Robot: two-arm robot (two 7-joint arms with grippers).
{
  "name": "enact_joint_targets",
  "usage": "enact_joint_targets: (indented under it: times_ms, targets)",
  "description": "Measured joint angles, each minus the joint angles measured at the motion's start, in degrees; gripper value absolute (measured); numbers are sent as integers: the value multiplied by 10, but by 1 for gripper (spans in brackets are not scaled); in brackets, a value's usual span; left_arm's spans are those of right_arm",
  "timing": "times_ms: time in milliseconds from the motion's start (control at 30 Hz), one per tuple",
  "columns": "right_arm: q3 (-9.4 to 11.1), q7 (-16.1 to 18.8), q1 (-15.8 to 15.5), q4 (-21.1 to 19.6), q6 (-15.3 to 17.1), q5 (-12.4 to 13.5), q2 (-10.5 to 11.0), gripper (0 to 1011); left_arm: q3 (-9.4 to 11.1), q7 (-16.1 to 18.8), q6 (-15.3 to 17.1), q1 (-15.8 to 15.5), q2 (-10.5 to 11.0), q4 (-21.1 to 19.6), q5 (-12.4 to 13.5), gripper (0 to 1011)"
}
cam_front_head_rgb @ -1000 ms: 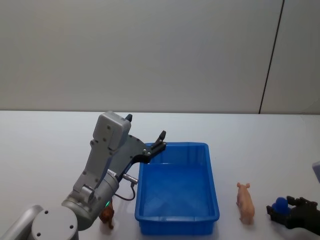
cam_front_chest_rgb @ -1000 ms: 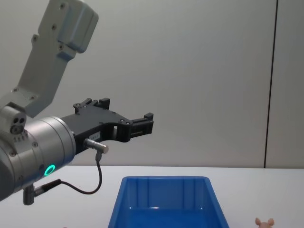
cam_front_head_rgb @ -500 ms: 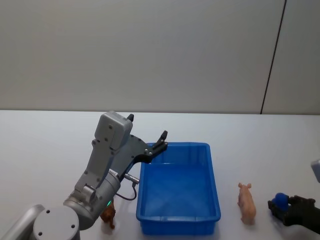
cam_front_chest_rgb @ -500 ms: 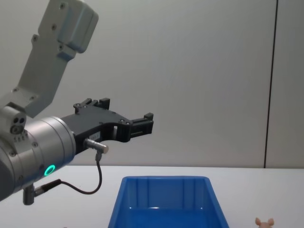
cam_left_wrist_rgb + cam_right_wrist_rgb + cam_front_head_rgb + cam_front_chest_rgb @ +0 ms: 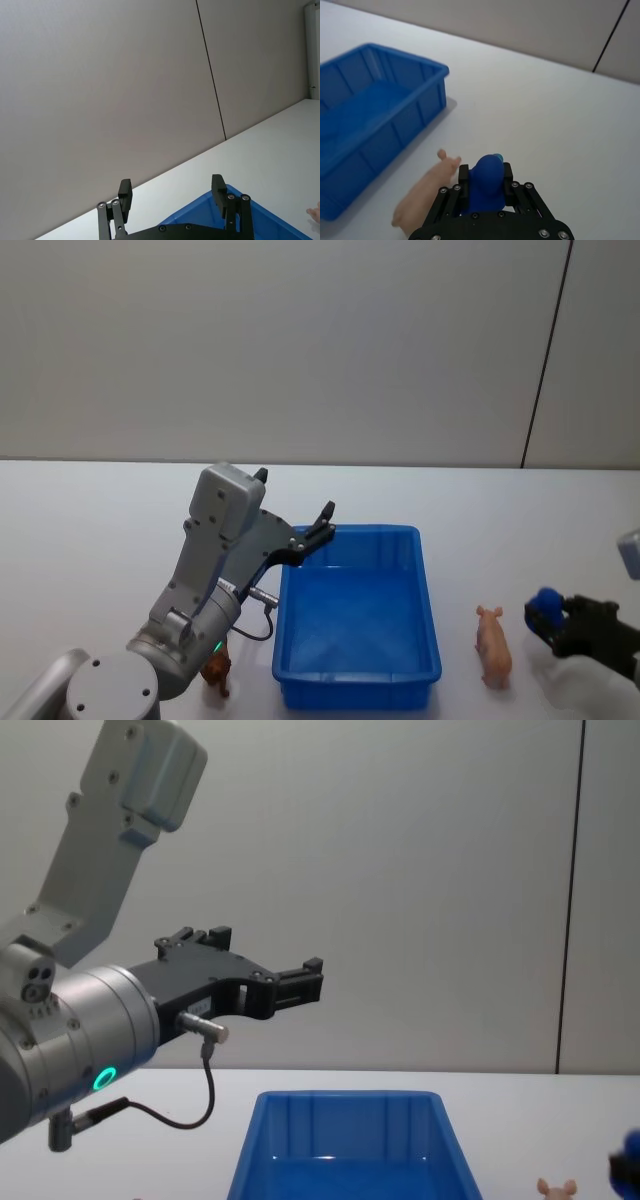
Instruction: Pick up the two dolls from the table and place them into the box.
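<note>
Moved: right gripper has come up off the tabletop with the blue doll and edged toward the box. The doll now pokes into the chest view's lower right edge. Left arm and everything else: unchanged.
Tabletop: white. It carries the box in the middle and one doll loose to the box's right.
Box: empty as far as we see, nothing dropped in yet.
Left gripper: jaws spread and holding nothing. It hangs raised over the box's far left corner and we read it as idle.
Right gripper: jaws closed on the blue doll, clear of the tabletop, well right of the box.
Tan doll: lies on the tabletop, untouched, between the box's right wall and the right gripper.
Blue doll: pinched between the jaws with its rounded top sticking out past them. The grip looks centred in the right wrist view.
Brown figure: small, on the tabletop by the box's near left corner, partly hidden by the left arm. We can't tell more.
Meaning: we judge the first pick done and the carry in hand. The path to the box runs over the tan doll and the right rim, so we'd want height kept until the doll is inside the walls. The second doll is still to fetch.
</note>
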Motion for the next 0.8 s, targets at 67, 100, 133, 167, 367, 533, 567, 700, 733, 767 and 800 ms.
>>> enact_joint_targets:
  times_ms: [67, 100, 133, 167, 367, 533, 567, 700, 733, 767, 800]
  targets:
    - [-1, 1, 5, -7, -8, 0, -2, 358, 0, 0, 0, 0, 0, 0, 0, 1001]
    - [-2, 2, 6, -10, -9, -1, -3, 346, 0, 0, 0, 0, 0, 0, 0, 1001]
    - [-3, 5, 10, -14, -14, -1, -5, 343, 0, 0, 0, 0, 0, 0, 0, 1001]
    - [-4, 6, 12, -16, -15, -1, -6, 337, 0, 0, 0, 0, 0, 0, 0, 1001]
    - [-13, 25, 30, -31, -24, -7, -19, 298, 0, 0, 0, 0, 0, 0, 0, 1001]
    - [-24, 44, 44, -38, -25, -14, -32, 274, 0, 0, 0, 0, 0, 0, 0, 1001]
    - [-28, 50, 48, -39, -25, -17, -36, 265, 0, 0, 0, 0, 0, 0, 0, 1001]
    - [-41, 64, 58, -39, -21, -26, -50, 244, 0, 0, 0, 0, 0, 0, 0, 1001]
    - [-44, 67, 60, -39, -19, -28, -53, 240, 0, 0, 0, 0, 0, 0, 0, 1001]
    - [-47, 69, 62, -38, -18, -30, -55, 235, 0, 0, 0, 0, 0, 0, 0, 1001]
    - [-53, 72, 65, -35, -16, -35, -61, 225, 0, 0, 0, 0, 0, 0, 0, 1001]
